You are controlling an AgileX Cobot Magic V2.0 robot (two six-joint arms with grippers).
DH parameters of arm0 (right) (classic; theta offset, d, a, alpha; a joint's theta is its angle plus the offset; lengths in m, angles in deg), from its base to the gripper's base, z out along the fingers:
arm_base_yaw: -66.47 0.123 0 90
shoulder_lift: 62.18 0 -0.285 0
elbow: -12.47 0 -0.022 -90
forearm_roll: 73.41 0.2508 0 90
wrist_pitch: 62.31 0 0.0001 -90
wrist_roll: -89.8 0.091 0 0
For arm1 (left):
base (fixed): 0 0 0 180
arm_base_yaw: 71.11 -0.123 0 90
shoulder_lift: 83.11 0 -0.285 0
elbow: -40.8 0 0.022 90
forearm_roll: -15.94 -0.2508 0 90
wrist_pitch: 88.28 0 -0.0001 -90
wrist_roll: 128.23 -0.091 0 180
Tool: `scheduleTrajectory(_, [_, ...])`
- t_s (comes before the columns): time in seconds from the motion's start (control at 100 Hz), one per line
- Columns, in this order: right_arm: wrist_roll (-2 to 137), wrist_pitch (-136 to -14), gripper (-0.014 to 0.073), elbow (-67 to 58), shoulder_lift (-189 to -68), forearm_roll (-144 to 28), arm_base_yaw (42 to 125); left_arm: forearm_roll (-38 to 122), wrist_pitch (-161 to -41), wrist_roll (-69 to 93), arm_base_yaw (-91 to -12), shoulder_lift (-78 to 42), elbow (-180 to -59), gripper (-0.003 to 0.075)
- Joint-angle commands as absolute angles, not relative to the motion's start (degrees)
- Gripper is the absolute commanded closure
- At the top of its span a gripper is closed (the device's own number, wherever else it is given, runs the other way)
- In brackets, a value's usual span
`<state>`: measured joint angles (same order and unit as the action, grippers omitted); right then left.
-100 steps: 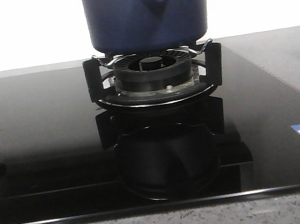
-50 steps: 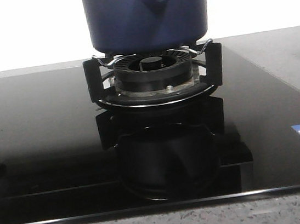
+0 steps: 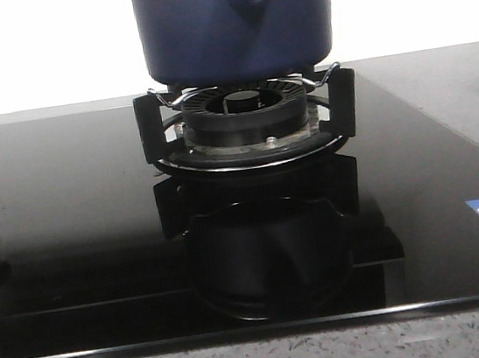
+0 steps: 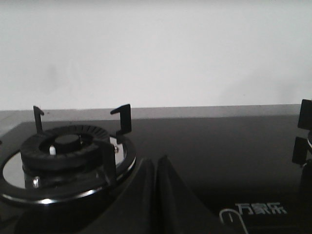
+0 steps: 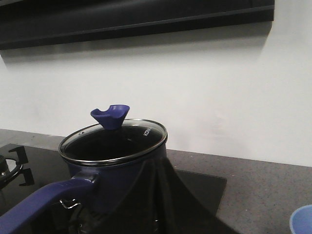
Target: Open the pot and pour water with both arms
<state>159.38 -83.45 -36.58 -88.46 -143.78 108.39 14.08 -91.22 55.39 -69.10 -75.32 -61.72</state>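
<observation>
— Where's the pot [image 3: 234,21]?
— Top middle, on the burner [image 3: 245,116], lid [image 5: 117,139] still on.
— Hands?
— Left hand [image 4: 155,195] pinched shut, empty. Right hand [image 5: 156,195]: cannot tell.
— Danger?
— Might bump the long handle [image 5: 44,202], tip water out.

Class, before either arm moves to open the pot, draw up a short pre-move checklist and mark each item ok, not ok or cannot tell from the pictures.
1. Pot seated on the burner prongs: ok.
2. Glass lid on the pot, not yet lifted: ok.
3. Blue lid knob upright with nothing on it: ok.
4. Pot handle free of any gripper: ok.
5. Left gripper ready to grasp: not ok, its fingers are together, beside another burner.
6. Water in the pot: cannot tell.
</observation>
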Motion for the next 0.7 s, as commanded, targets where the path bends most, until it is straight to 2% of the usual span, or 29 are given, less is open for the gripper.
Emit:
scheduleTrajectory(0.0, [158.8, -81.5, 0.0665, -35.1, -88.7, -145.8, 108.4, 14.6, -93.5, 57.5, -69.3, -75.8, -59.3, 0.0740])
scheduleTrajectory(0.22, [158.8, -81.5, 0.0665, -35.1, -88.7, -145.8, 108.4, 13.4, -104.5, 57.9, -69.3, -77.3, -59.3, 0.0741])
scheduleTrajectory(0.69, [158.8, -81.5, 0.0665, -35.1, -88.7, -145.9, 108.4, 15.9, -104.9, 57.9, -69.3, -77.3, -59.3, 0.0740])
